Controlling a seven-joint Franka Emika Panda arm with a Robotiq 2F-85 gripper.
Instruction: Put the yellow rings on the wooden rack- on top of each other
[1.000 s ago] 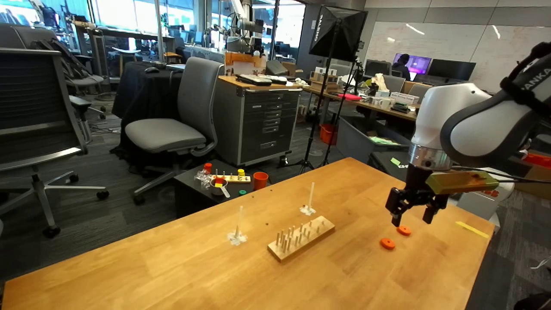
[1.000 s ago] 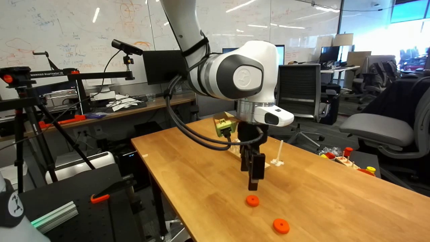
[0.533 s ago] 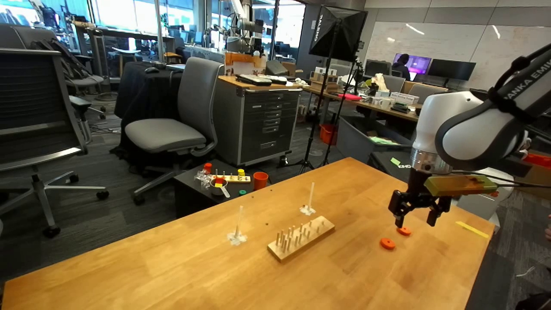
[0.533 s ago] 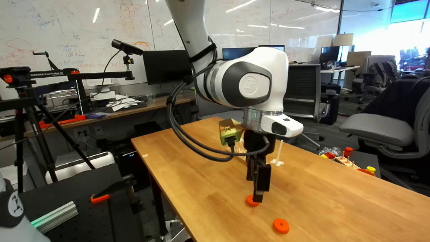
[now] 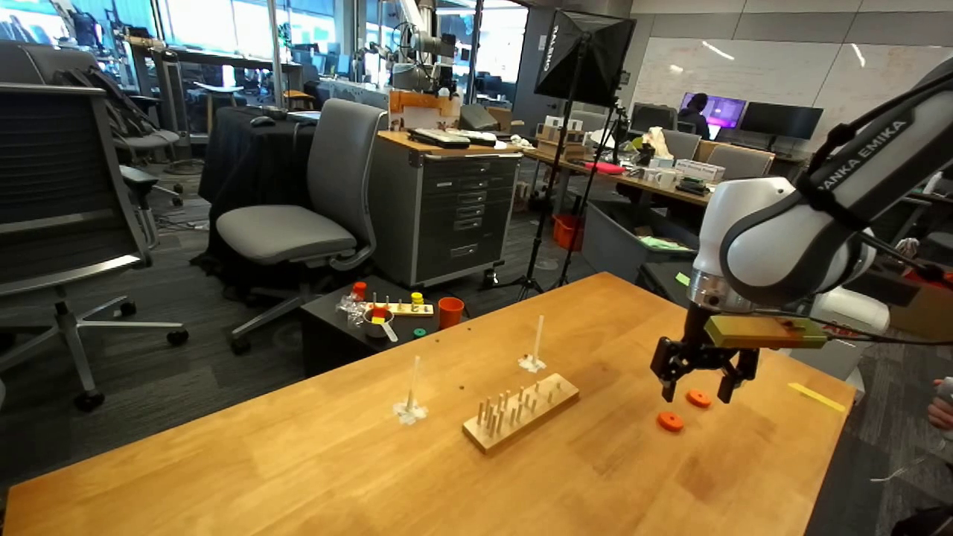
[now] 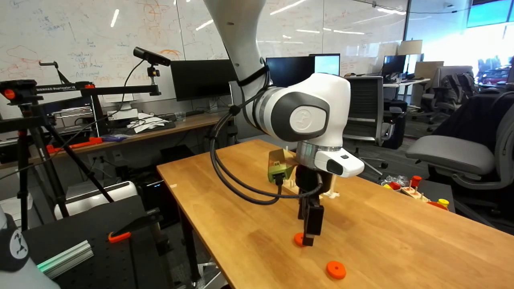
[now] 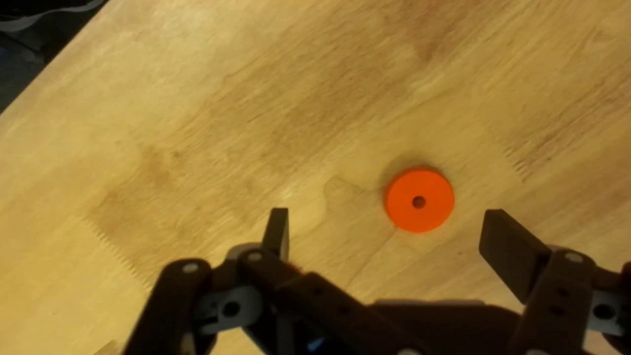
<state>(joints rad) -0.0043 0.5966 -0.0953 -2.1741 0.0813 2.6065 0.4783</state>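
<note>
The tool (image 7: 387,222) hangs near a flat, orange, small-holed ring (image 7: 428,212).

Robotics lab in an office-like room, robot arm (image 5: 767,242) above a wooden counter (image 5: 298,461), drawer cabinet (image 5: 469,205), grey chair (image 5: 294,231) and softbox lamp (image 5: 573,67) beyond its long edge, cluttered desk (image 5: 639,182) past its far corner, scribbled whiteboard (image 6: 100,36), black monitor (image 6: 200,80), mounted camera (image 6: 151,56)

1) Wrist view: gripper (image 7: 384,222) cut off below, orange sliver (image 7: 295,266) behind it too small to tell
2) In an exterior view, ring (image 6: 298,239) partly hidden, rack (image 6: 290,185) mostly hidden
3) In an exterior view, hand (image 5: 941,412) cut off at right
</note>
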